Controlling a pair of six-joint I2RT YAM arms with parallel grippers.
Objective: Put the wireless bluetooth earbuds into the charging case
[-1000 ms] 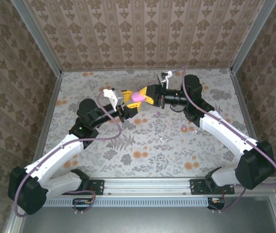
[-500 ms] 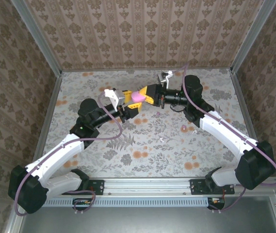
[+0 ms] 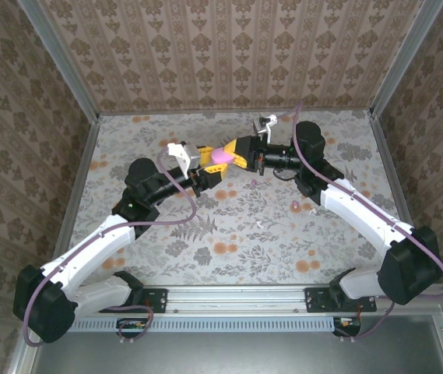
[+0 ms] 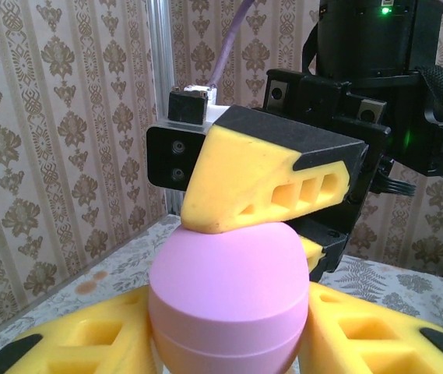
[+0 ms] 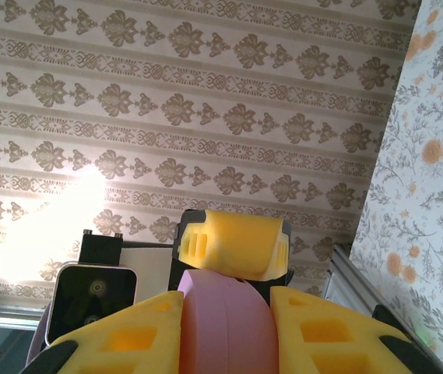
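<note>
- Wireless bluetooth earbuds: 1 tiny pink piece (image 3: 295,206) lies on the bench (image 3: 229,249), just beside the forearm of the right arm (image 3: 361,214). 1 tiny pale piece (image 3: 258,224) lies nearer the bench's middle, apart from the first. Both are too small to show detail.
- Charging case (image 3: 221,155): a pink, pebble-shaped shell held clear of the bench over its far half, between the 2 arms. In the left wrist view a seam runs round its lower part and the 2 halves meet without a gap.
- Left jaws: yellow, pinching the case, with 1 jaw against each flank.
- Right jaws: yellow, pinching the same case from the opposite side. In the left wrist view 1 right jaw rests on the case's top, so the 2 grips cross.
- Left arm (image 3: 104,234): reaches from its base diagonally toward the case.
- Surround: a floral bench cover, patterned walls (image 3: 229,54) and a metal rail (image 3: 229,298) along the near edge.
</note>
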